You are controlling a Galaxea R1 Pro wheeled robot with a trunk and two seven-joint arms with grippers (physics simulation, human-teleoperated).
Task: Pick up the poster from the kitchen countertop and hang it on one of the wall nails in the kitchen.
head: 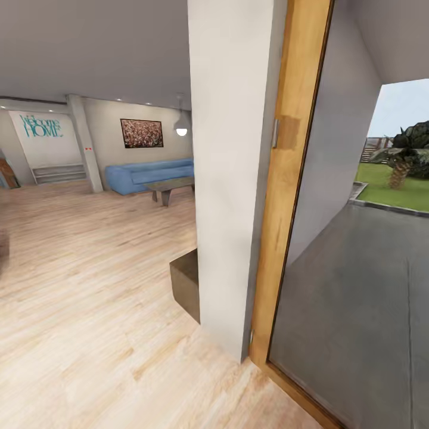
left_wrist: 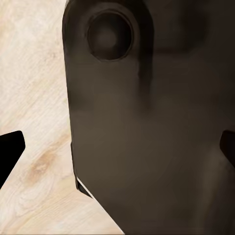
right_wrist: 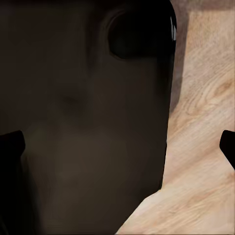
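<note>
The poster and the kitchen countertop are out of view. In the left wrist view my left gripper is open, its dark fingertips at the picture's two sides, with a dark rounded part of the robot's own body and pale wooden floor beyond. The right wrist view has my right gripper open in the same way, over the dark body and wooden floor. Nothing is held in either.
A white pillar and a wooden door frame with a glass pane stand close ahead. A dark box sits at the pillar's foot. Far left: blue sofa, low table, reddish-brown picture, teal "Welcome HOME" lettering.
</note>
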